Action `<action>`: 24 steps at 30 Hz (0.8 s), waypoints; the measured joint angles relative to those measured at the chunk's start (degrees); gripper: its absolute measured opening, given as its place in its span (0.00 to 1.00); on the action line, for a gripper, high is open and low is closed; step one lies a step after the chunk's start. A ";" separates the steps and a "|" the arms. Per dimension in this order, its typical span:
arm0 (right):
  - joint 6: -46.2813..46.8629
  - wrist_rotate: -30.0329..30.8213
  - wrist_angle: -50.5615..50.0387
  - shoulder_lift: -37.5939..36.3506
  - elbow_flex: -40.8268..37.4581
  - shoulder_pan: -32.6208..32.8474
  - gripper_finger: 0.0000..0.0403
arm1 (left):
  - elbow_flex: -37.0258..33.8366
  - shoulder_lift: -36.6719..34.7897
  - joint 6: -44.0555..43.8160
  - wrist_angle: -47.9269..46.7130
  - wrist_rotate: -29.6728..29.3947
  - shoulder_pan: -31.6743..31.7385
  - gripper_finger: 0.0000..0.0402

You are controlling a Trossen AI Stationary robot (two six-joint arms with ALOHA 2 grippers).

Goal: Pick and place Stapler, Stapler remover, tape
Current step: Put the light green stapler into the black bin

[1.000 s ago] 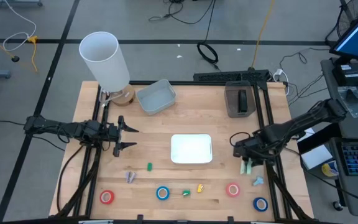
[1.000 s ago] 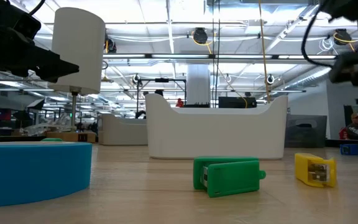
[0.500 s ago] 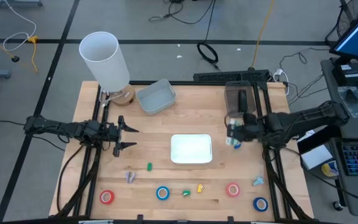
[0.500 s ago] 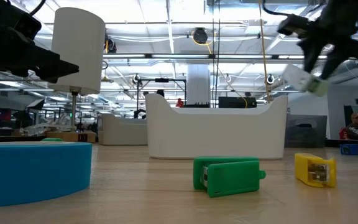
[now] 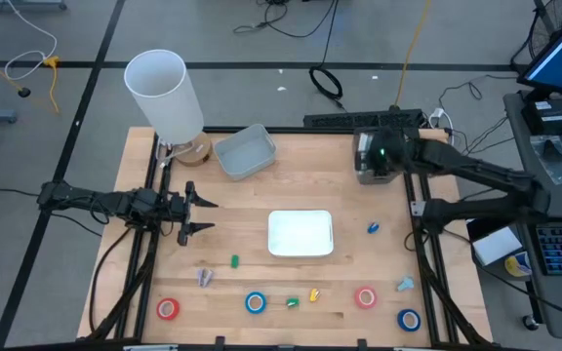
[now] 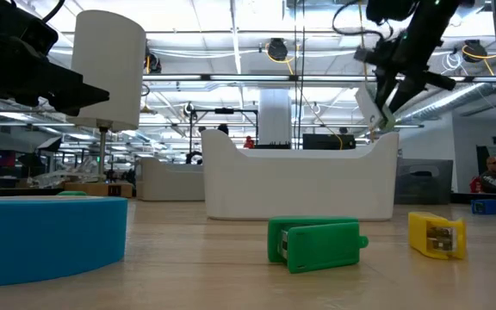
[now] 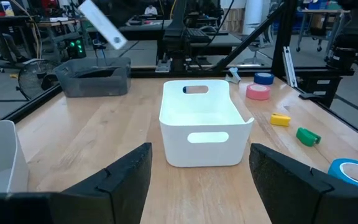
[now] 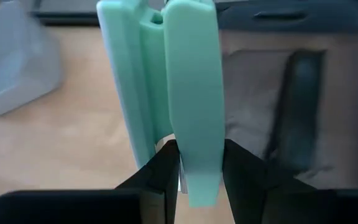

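High view: right gripper (image 5: 377, 156) is over the dark grey bin (image 5: 364, 168) at the bench's far right corner, holding a pale green stapler (image 5: 367, 154) above it. Left gripper (image 5: 195, 207) hangs over the bench's left side, fingers spread, nothing betw. them. White bin (image 5: 301, 234) sits mid-bench; light grey bin (image 5: 245, 152) at the far edge, next to a white cylinder (image 5: 164, 93) at the far left corner. Tape along the near edge: red roll (image 5: 168, 309) near the left corner, blue roll (image 5: 255, 302) left of centre, red roll (image 5: 365, 297) right of centre, blue roll (image 5: 409, 319) at the near right corner. Small items betw. them: green piece (image 5: 292, 303), yellow piece (image 5: 313, 293), another green piece (image 5: 233, 261), a greyish one (image 5: 204, 277), a pale blue one (image 5: 405, 284) near the right edge, a small blue one (image 5: 373, 228) right of the white bin.

Low view: right gripper (image 6: 384, 110) is up above the white bin's (image 6: 300, 185) right end, w/ the stapler (image 6: 370, 108) tilted in its grip. Green piece (image 6: 313, 244) and yellow piece (image 6: 437, 235) lie on the bench in front; blue roll (image 6: 46, 237) fills the near left.

Left wrist view: own fingers (image 7: 120, 177) stand wide apart, white bin (image 7: 202, 127) ahead, dark grey bin (image 7: 95, 78) beyond, stapler (image 7: 101, 23) in the air above it. Red roll (image 7: 258, 91), blue rolls (image 7: 263, 78) and (image 7: 353, 174) to the side.

Right wrist view: fingers (image 8: 160, 171) pinch the stapler (image 8: 166, 87) at its lower end; it stands upright over the dark grey bin (image 8: 291, 93).
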 joint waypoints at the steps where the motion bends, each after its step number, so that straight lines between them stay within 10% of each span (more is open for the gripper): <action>1: -1.78 -0.04 -0.03 0.46 0.00 -2.10 0.23 | 0.00 -0.01 0.00 0.02 0.00 0.01 0.67; 24: -16.12 -8.11 6.02 23.46 0.00 -22.65 0.23 | 0.00 -0.02 -1.88 0.02 0.00 0.01 0.67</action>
